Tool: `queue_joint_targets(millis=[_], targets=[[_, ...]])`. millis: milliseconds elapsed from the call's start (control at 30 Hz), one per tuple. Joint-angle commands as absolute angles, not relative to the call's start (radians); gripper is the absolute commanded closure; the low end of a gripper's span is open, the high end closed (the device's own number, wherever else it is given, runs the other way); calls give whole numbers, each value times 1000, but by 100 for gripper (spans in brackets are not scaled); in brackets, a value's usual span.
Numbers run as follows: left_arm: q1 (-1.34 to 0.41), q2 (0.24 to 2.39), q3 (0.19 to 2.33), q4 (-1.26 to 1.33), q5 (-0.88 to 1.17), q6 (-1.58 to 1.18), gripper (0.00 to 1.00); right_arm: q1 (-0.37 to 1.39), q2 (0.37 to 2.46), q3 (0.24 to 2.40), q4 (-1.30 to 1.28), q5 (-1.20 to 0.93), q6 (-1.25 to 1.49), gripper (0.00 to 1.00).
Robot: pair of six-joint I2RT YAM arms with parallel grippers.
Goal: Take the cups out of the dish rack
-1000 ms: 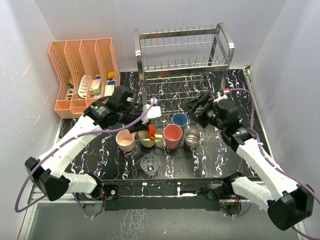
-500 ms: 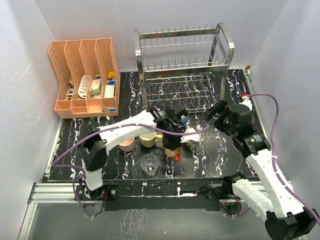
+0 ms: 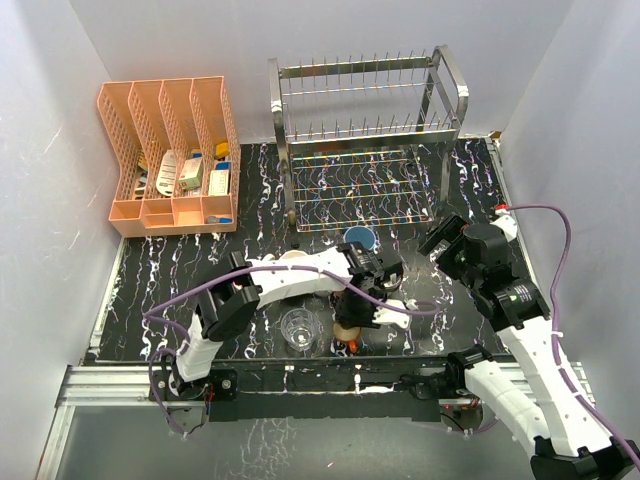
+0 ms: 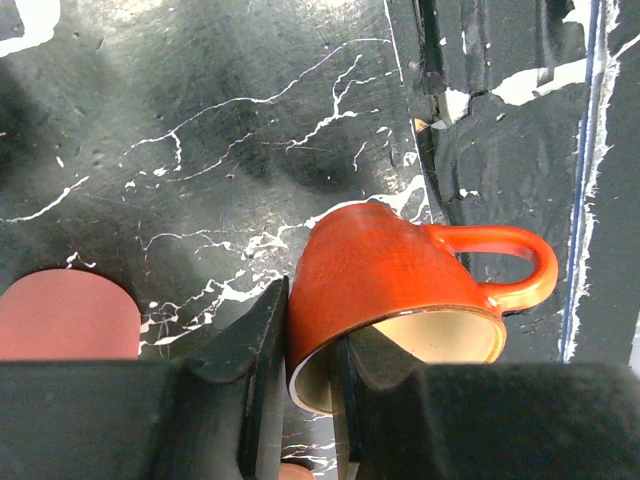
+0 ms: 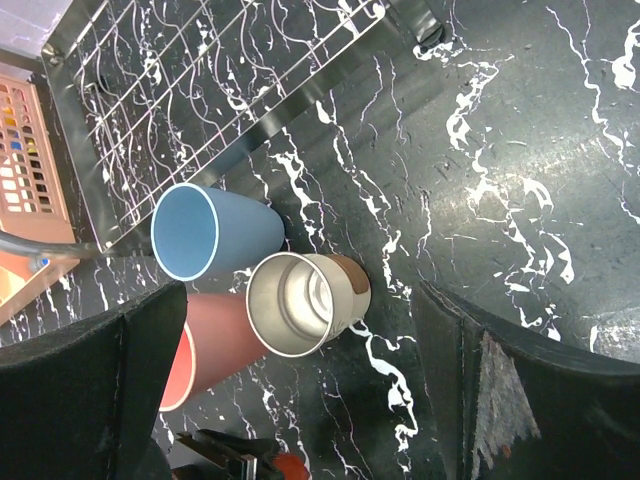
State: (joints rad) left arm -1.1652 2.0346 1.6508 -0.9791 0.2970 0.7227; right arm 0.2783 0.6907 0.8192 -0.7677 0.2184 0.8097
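**Chrome wires bare, orange mug in the grip**

We see no cup on either tier of the dish rack (image 3: 365, 130), so the unloading looks all but done. On the black marbled table (image 3: 160, 270) in front of it, the light blue tumbler (image 5: 215, 235), the steel cup (image 5: 300, 303) and the salmon-red cup (image 5: 205, 360) stand bunched close, mouths up. The clear glass (image 3: 299, 328) sits nearer the front edge.

The left gripper (image 4: 305, 365) pinches the small orange mug (image 4: 400, 280) by its rim, one finger inside, one outside. The mug is glossy orange with a cream lining, held mouth up just beside the glass — whether it touches the table we cannot tell. Setting it down upright is, we judge, what is left.

The right gripper (image 3: 443, 238) hovers with its fingers spread, holding nothing. We cannot make out any cups under the left arm.
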Motion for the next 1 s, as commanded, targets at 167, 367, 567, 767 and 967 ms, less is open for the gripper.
queue_joint_targets(millis=[167,367,567,767,967], targets=[[-1203,2078,1681,-973,221,798,100,274,683,916,-794,252,754,2],[-1203,2081,1700,-974,203,820,62,274,670,906,-799,252,736,2],[-1204,1983,1721,-1058,158,849,18,274,666,902,-799,252,724,2],[-1189,1808,1705,-1133,155,835,3,275,680,894,-795,256,722,2],[-1165,1561,1597,-1136,182,788,3,274,684,867,-771,263,730,2]])
